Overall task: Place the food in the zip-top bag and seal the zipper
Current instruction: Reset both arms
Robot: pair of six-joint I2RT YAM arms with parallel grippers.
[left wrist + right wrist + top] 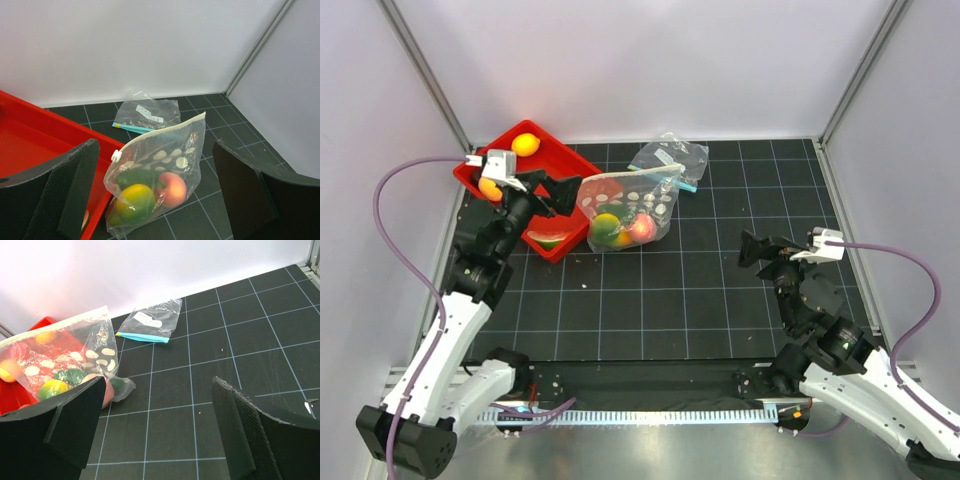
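Fruit [172,189] inside bag [165,160]; zipper [160,132] closure unconfirmed. Left gripper [565,197], right gripper [748,250] wide open, empty. Next move, likely: pinch zipper end, run along strip, verify seal.

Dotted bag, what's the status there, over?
Left gripper open, facing zip-top bag; right gripper open, off to the side. Food inside bag; more fruit in red tray. Nothing blocking.

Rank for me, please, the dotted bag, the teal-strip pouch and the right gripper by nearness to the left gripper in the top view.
1. dotted bag, directly beside the left gripper.
2. teal-strip pouch, behind the bag.
3. right gripper, far right side.
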